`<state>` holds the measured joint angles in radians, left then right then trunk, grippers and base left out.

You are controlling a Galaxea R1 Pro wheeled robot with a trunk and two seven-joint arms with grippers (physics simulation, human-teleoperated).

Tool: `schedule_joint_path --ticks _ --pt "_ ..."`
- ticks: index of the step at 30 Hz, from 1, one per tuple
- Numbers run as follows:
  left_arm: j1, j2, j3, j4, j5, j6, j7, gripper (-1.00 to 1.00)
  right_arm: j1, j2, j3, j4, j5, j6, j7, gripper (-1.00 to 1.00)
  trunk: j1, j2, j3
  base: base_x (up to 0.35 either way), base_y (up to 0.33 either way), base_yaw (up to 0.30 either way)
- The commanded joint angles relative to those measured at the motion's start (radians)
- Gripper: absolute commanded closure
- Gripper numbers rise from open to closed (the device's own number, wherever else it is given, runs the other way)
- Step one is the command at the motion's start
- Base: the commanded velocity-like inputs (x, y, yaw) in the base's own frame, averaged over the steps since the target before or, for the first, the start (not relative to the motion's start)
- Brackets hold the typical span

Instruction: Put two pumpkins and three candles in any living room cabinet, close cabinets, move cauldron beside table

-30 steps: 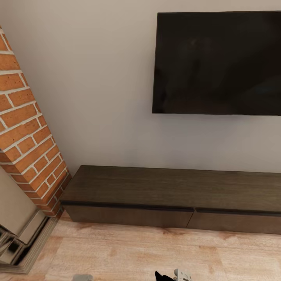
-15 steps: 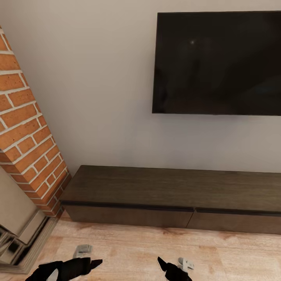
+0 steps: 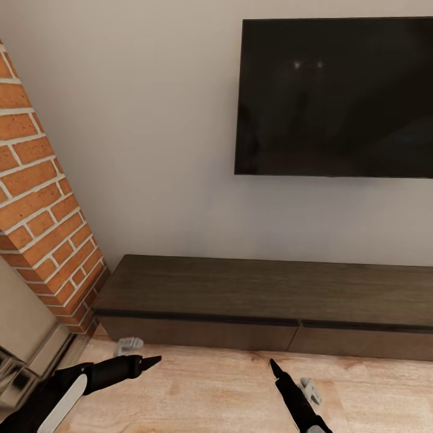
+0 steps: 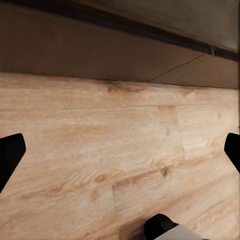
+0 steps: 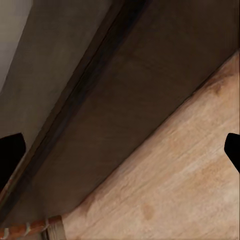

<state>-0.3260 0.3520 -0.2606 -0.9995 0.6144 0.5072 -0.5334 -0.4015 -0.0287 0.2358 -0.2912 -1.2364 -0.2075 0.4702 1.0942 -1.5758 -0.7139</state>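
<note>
The cabinet (image 3: pixel 264 294) is the long low dark-brown unit against the wall under the TV, and both of its drawer fronts sit flush and shut. My left gripper (image 3: pixel 147 362) hovers low over the floor just in front of the left drawer, open and empty. My right gripper (image 3: pixel 273 365) hangs near the seam between the two drawers, also open and empty. In the left wrist view the fingertips (image 4: pixel 10 155) stand wide apart over floorboards, with the drawer front (image 4: pixel 100 50) beyond. In the right wrist view the drawer front (image 5: pixel 125 110) runs diagonally. The pumpkins, candles and cauldron are out of view.
A red brick chimney (image 3: pixel 42 198) leans in at the left, with the grey-beige fireplace surround (image 3: pixel 24 325) at its foot. A black TV (image 3: pixel 337 96) hangs on the white wall above the cabinet. Pale wood floor (image 3: pixel 210 391) lies between me and the unit.
Both arms have risen into the head view and reached forward toward the cabinet front. The cabinet and the camera have not moved.
</note>
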Motion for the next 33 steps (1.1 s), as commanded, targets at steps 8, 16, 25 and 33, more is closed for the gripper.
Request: schedule_joint_path --ticks 8,16,25,33 --pt "0.0 0.001 0.014 -0.1 0.01 0.071 0.002 -1.0 -0.018 0.002 -0.04 -0.043 -0.03 -0.006 0.005 -1.0 0.0 0.0 -0.001 -0.015 0.0 0.0" --pt "0.001 0.0 0.015 -0.132 0.011 0.113 -0.049 -1.0 -0.019 0.001 -0.043 -0.107 -0.027 -0.007 -0.001 -1.0 0.0 0.0 -0.001 -0.008 0.0 0.0" --pt "0.001 0.003 0.016 -0.131 0.01 0.13 -0.202 -1.0 -0.019 -0.006 -0.083 -0.111 -0.134 0.007 0.106 -1.0 0.008 -0.014 -0.007 0.0 0.0 0.0" --pt "0.001 0.002 0.063 -0.131 0.01 0.213 -0.209 -1.0 -0.019 -0.004 -0.082 -0.112 -0.132 -0.007 0.152 -1.0 0.038 -0.07 -0.032 0.0 0.0 0.0"
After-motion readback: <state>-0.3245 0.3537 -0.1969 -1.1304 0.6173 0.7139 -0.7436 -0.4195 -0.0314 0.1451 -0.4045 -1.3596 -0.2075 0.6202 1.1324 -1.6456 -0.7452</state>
